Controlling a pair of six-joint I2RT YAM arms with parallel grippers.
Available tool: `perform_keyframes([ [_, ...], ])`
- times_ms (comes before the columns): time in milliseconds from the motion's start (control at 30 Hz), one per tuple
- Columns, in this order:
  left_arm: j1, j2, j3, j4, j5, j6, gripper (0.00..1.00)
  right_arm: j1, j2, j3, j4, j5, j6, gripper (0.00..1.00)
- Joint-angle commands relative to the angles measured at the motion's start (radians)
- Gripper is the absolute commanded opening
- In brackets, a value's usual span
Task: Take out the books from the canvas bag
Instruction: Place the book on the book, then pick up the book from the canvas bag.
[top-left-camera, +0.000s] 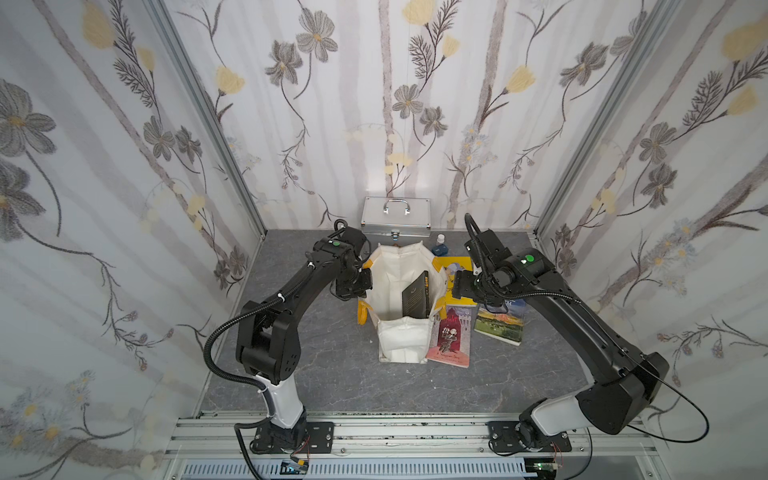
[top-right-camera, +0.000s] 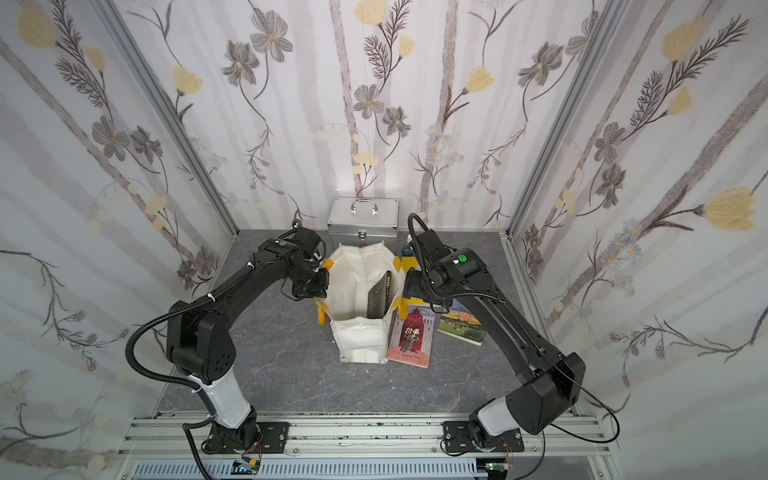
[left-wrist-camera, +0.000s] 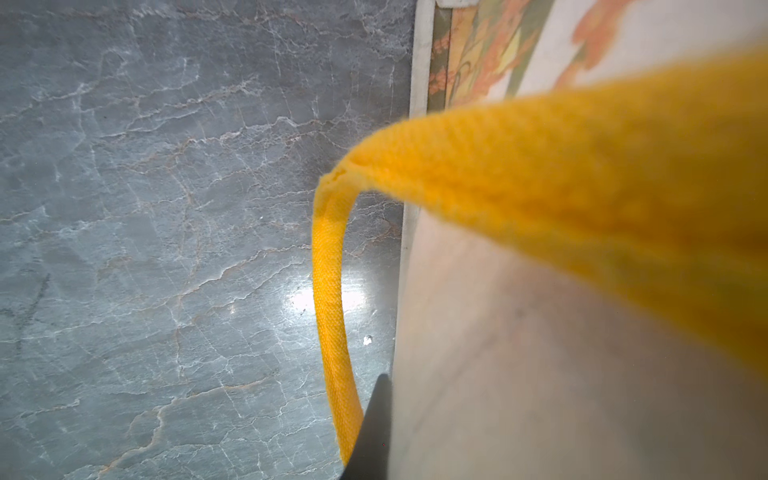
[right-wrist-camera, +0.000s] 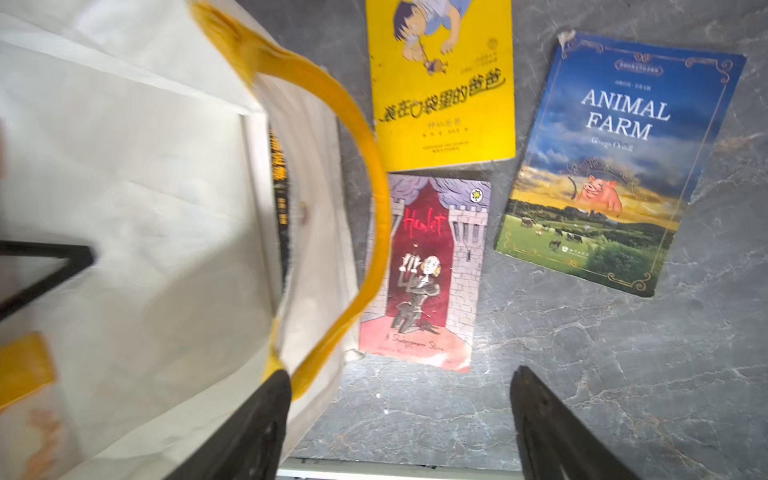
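Black book (top-left-camera: 416, 298) leaning inside open canvas bag (top-left-camera: 402, 343); pink-red book (top-left-camera: 449, 338), yellow book (top-left-camera: 455, 264), blue book (top-left-camera: 500, 324) flat alongside.

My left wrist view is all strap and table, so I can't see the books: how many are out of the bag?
Observer: Three lie flat on the table beside the bag: yellow book, Hamlet, Animal Farm.
Operator: Any left inside?
Observer: One, the black book, leaning on the bag's right wall.
Operator: Is the right tool free?
Observer: Yes, it is open, nothing between its jaws.
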Motion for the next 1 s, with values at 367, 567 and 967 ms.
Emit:
perform_keyframes([
  [367,0.003,0.007,-0.004,-0.013,0.011,0.030,0.00,0.087,0.463,0.463,-0.066,-0.060,0.001,0.78],
  [567,0.003,0.012,0.001,-0.009,0.016,0.025,0.00,0.075,0.532,0.463,-0.064,-0.033,-0.006,0.79],
  [967,0.006,0.009,-0.010,0.002,0.023,0.021,0.00,0.086,0.660,0.435,0.042,-0.178,-0.020,0.54],
])
